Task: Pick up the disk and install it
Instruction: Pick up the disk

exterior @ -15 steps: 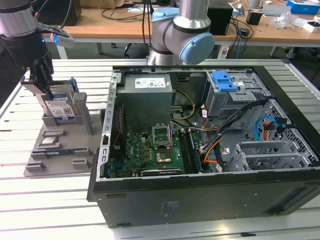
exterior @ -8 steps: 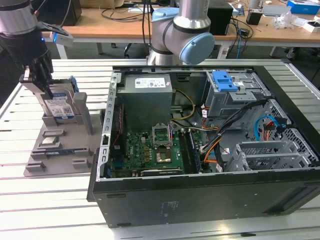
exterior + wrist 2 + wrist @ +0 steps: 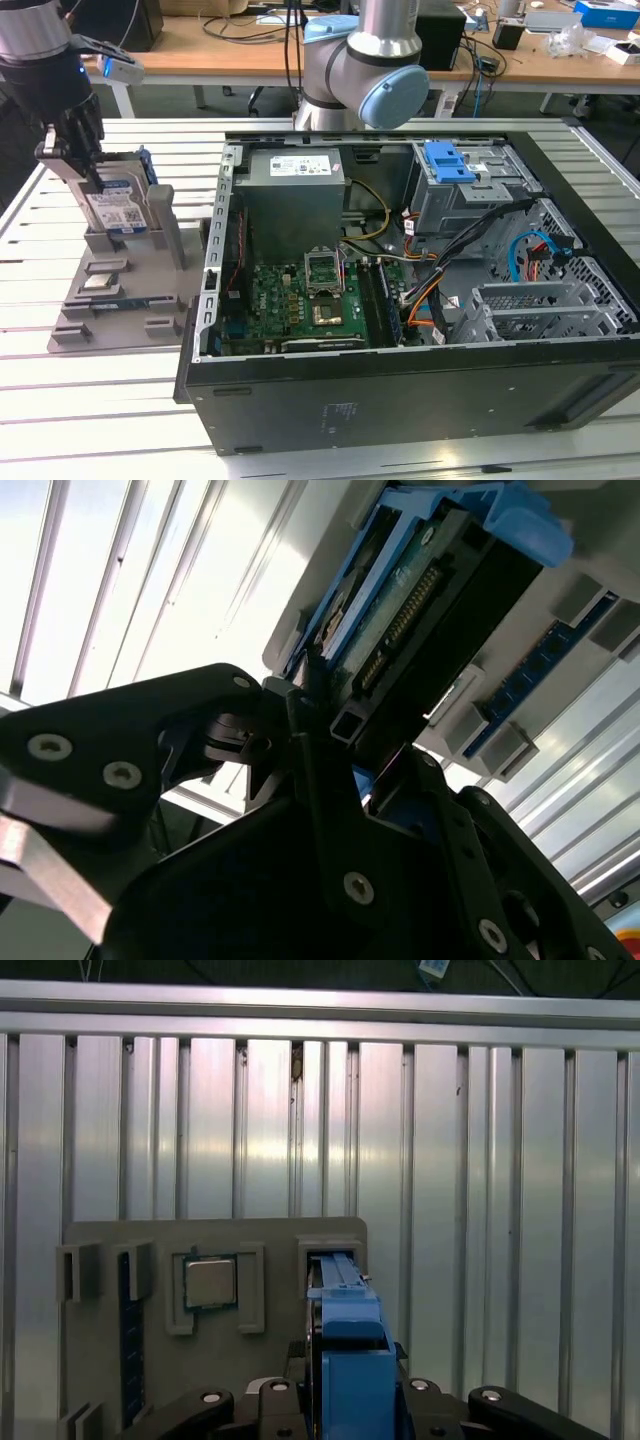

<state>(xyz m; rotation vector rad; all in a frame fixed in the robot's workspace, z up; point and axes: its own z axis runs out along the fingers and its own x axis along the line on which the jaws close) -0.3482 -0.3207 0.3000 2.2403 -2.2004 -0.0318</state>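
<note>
The disk, silver with a white-and-blue label and blue rails, stands on edge in a slot of the grey holder at the exterior view's left. My gripper comes down on it from above and is shut on its upper edge. In the second wrist view the black fingers pinch the end of the disk, whose circuit board and connector face the camera. In the first wrist view the blue carrier rail runs up between the gripper links.
The open computer case lies to the right of the holder, with a drive cage and a blue bracket at its far side. A small square processor chip sits in the holder beside the disk. The arm's base stands behind the case.
</note>
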